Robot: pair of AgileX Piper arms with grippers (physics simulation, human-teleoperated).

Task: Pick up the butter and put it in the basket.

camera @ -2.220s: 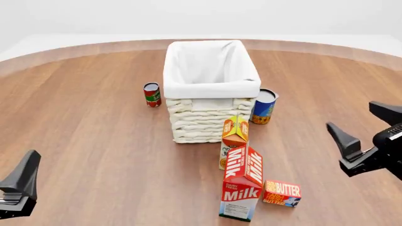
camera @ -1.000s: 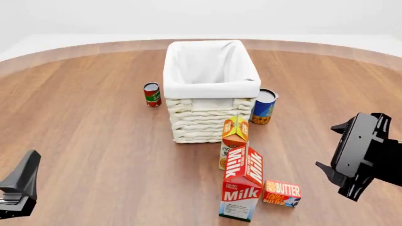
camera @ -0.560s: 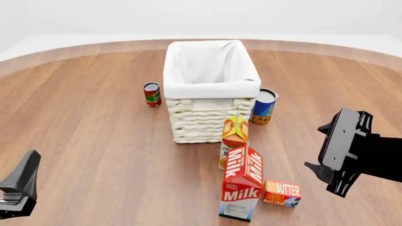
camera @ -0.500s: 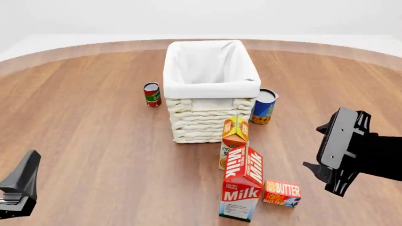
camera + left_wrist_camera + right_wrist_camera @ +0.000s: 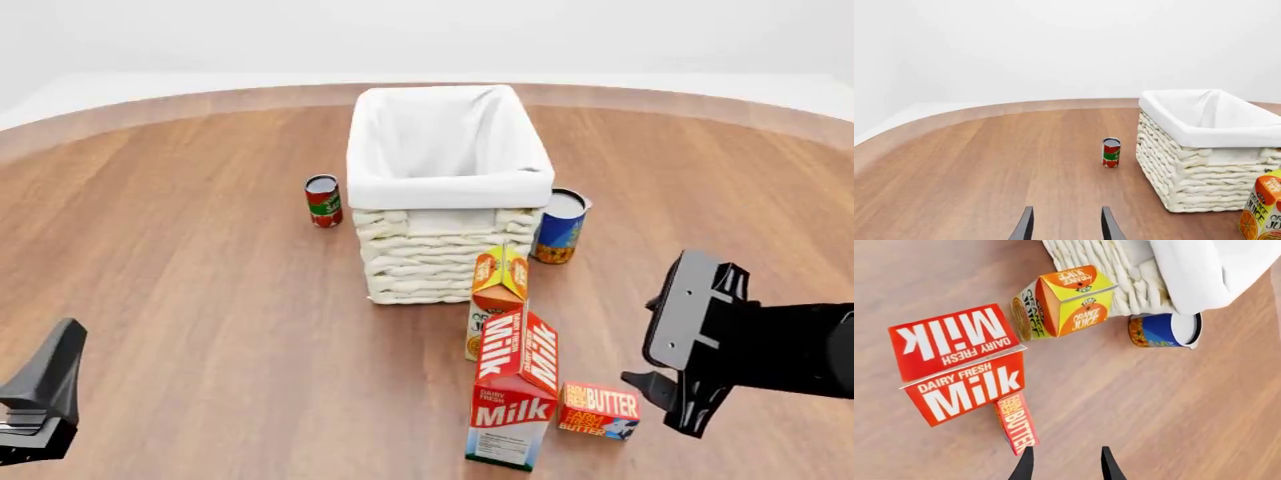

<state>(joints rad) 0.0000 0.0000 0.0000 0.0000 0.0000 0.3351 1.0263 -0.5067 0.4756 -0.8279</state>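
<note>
The small flat red-and-orange box lettered "BUTTER" (image 5: pixel 599 410) lies on the round brown wooden table (image 5: pixel 200 290) near the front edge, just beside the right side of the tall red "Milk" carton (image 5: pixel 515 390), and in the right wrist view the butter box (image 5: pixel 1016 422) sits close against the carton's lower face (image 5: pixel 961 367); whether they touch cannot be told. Behind the milk carton stands the orange juice carton (image 5: pixel 498 300), close in front of the large cream woven wicker basket (image 5: pixel 447 255) with white cloth lining folded over its rim, which sits at the middle of the table. A blue and yellow tin can (image 5: pixel 561 227) stands just beside the basket's right front corner, and a small red and green can (image 5: pixel 322 200) stands apart from its left side. The black right gripper (image 5: pixel 681 345) hangs above the table to the right of the butter, near it but not touching, its two fingers spread apart and holding nothing; in its own wrist view the fingertips (image 5: pixel 1026 465) frame bare wood beside the box. The black left gripper (image 5: pixel 40 400) sits at the near left corner, well apart from everything, and its wrist view shows the fingers (image 5: pixel 1025 227) parted and empty, pointing toward the red and green can (image 5: pixel 1111 152) and the basket (image 5: pixel 1187 175).
</note>
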